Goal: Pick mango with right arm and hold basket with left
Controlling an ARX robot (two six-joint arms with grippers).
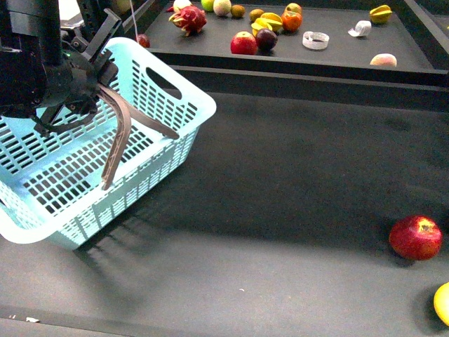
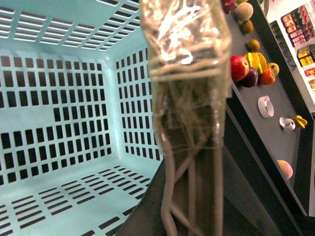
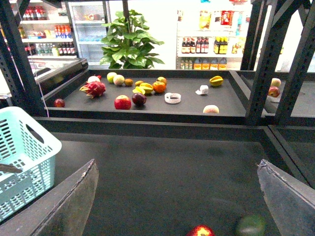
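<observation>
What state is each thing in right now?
basket: empty, tilted, handles raised at the left gripper.
left gripper: at the basket's handles, grip unclear.
right gripper: open, empty.
mango: lying loose, untouched.
red apple: lying loose near the mango.

The basket [image 1: 165, 105] is light turquoise, its walls and floor patterned with rows of rectangular slots, and its swing handles [image 1: 121, 140] are grey-brown. The left arm [image 1: 31, 67] is black. The mango [image 1: 443, 303] shows plain yellow. The apple [image 1: 416, 237] is deep red with pale flecks. The table [image 1: 280, 189] is dark grey.
</observation>
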